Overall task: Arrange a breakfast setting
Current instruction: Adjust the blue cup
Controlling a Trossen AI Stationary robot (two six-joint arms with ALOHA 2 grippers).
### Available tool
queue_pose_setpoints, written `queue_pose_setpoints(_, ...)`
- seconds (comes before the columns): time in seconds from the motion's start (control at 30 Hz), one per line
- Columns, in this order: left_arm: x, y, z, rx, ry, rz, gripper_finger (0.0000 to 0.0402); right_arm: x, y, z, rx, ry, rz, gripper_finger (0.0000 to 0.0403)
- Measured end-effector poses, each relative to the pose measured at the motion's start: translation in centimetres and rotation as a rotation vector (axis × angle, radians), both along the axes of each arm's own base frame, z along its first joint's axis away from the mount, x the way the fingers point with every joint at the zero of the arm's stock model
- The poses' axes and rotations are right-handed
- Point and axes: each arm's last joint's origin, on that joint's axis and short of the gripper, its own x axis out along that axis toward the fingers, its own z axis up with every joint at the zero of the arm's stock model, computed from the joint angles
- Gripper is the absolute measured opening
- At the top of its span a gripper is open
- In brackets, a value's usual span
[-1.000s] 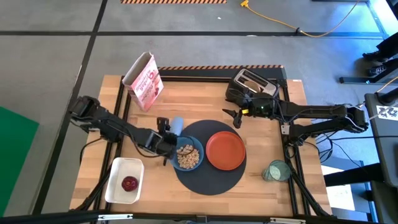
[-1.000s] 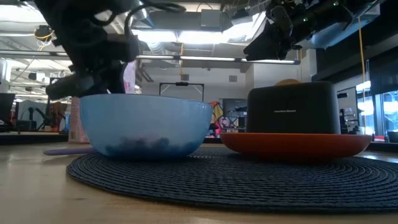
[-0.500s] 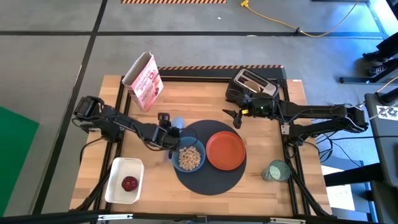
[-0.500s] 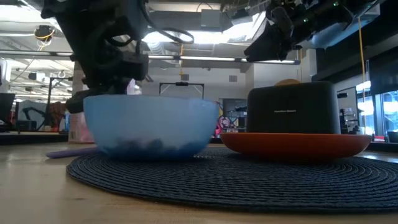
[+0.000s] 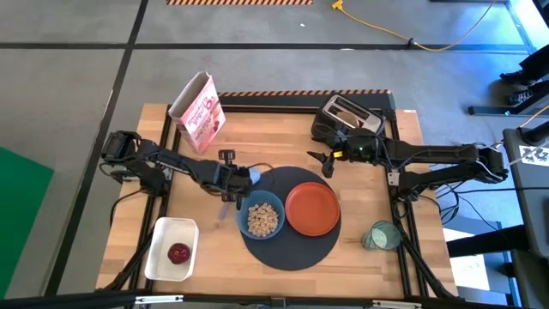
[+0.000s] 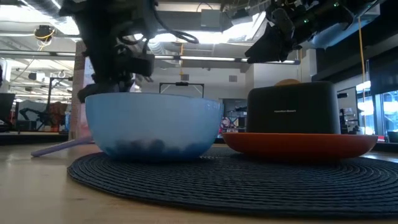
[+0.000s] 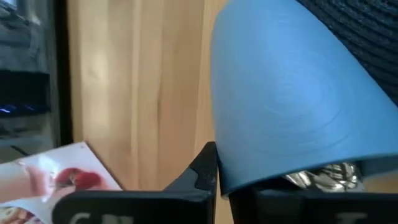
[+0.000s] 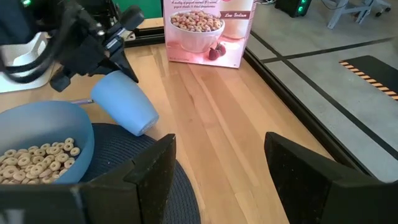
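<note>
A blue bowl point(image 5: 262, 219) of cereal and an orange plate point(image 5: 310, 209) sit on the dark round mat point(image 5: 292, 255). Just beyond the bowl, my left gripper point(image 5: 230, 178) is shut on a blue cup point(image 5: 250, 176) that lies tipped on its side. Shiny metal point(image 7: 323, 176) shows in the cup's mouth. A pale lavender handle point(image 6: 57, 147) slants up from the table beside the bowl. My right gripper point(image 5: 326, 163) hangs open beyond the plate, near the toaster, with nothing between its fingers. The pale green cup point(image 5: 382, 234) stands at the near right. My left gripper holds the blue cup at its open end point(image 7: 249, 177), coming steeply down from the table's left. One finger point(image 7: 205, 168) shows outside the wall and the other is hidden by the cup. The cup slants down, with its closed end point(image 8: 142, 123) at the mat's edge.
A cereal box point(image 5: 199, 112) stands at the far left and a black toaster point(image 5: 347, 116) at the far right. A white tray point(image 5: 159, 257) holding a dark red fruit point(image 5: 178, 253) sits at the near left. Bare wood lies between the box and the mat.
My left gripper has gone toward the table's far edge, away from the bowl's left side, and has shut on the blue cup. The lavender handle lay flat on the table and now slants up. My right arm has kept still.
</note>
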Motion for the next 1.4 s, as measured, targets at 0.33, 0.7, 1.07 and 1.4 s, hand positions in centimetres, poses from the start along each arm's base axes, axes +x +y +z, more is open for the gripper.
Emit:
queue_pose_setpoints(0.33,1.3,4.5,4.1,-0.281,0.024,0.149,0.0011,0.0,0.0,0.0,0.0,0.0,-0.001,0.0237)
queue_pose_setpoints(0.7,0.9,11.1,6.2,-0.475,-0.15,0.487,0.0011,0.0,0.0,0.0,0.0,0.0,-0.001,0.0237)
queue_pose_setpoints(1.07,0.9,14.5,8.9,-0.556,-0.133,0.599,0.0011,0.0,0.0,0.0,-0.001,0.0,0.0,0.0237)
queue_pose_setpoints(1.4,3.6,16.1,5.9,-0.571,0.123,0.478,0.0011,0.0,0.0,0.0,-0.001,0.001,0.0,0.0237)
